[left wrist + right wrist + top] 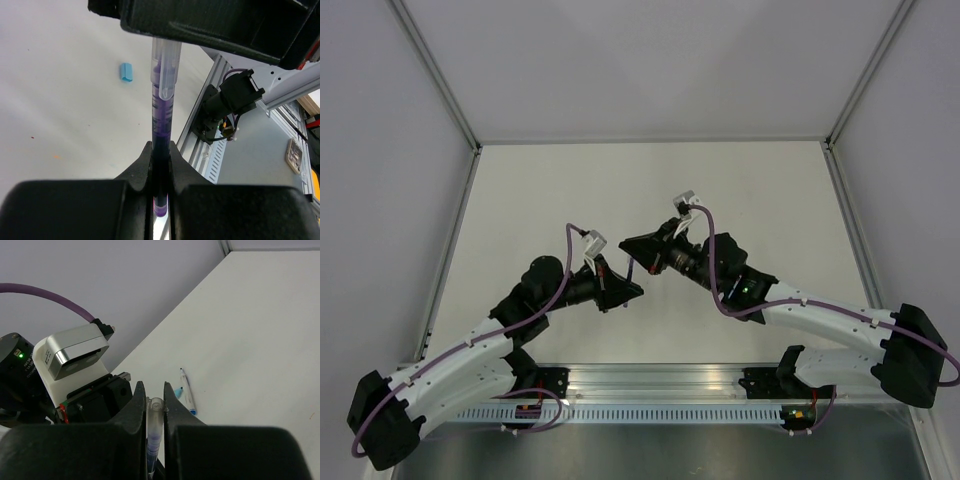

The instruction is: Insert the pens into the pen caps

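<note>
Your left gripper [160,150] is clamped tight on the barrel of the dark pen [161,120]; your right gripper [155,392] is closed on that pen's clear end. The light blue cap [126,71] and white pen [187,396] lie on the counter [60,110], apart from it.

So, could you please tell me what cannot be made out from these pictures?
- Left wrist view: the dark pen has its upper end hidden by the right gripper.
- Top view: the grippers cover that pen, too small to judge any cap's seating.
- Right wrist view: the white pen is small; whether its blue end is a cap is unclear.
- Top view: the light blue cap cannot be found.
</note>
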`<act>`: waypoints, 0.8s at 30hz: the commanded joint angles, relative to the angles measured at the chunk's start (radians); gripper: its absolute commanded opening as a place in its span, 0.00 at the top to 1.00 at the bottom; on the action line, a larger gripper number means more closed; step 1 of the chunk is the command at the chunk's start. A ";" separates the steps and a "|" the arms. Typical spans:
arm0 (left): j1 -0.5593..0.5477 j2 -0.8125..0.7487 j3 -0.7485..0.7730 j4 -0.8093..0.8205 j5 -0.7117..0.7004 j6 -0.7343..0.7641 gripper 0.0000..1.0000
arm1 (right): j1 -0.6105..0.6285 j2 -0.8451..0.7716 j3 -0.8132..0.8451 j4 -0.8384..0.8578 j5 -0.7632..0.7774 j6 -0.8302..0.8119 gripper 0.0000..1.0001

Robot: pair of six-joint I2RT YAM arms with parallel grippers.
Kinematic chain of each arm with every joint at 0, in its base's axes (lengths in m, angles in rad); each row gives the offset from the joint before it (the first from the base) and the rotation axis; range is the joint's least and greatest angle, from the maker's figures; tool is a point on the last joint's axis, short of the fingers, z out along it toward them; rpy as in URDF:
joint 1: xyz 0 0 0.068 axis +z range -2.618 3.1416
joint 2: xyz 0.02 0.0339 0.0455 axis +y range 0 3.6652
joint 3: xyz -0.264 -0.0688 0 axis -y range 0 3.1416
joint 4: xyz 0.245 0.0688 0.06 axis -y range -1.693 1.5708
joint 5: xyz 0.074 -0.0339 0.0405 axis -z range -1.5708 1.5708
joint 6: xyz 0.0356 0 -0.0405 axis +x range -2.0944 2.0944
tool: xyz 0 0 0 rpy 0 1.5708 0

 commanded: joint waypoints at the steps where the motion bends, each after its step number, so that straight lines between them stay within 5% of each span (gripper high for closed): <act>1: 0.014 0.021 0.113 0.049 -0.158 -0.002 0.98 | 0.026 -0.015 -0.049 -0.043 -0.056 0.025 1.00; 12: 0.037 0.085 0.205 0.043 -0.320 -0.046 0.98 | 0.055 0.010 -0.129 0.004 -0.010 0.034 1.00; 24: 0.178 0.187 0.254 0.092 -0.227 -0.120 0.98 | 0.124 0.082 -0.169 0.026 0.015 0.085 1.00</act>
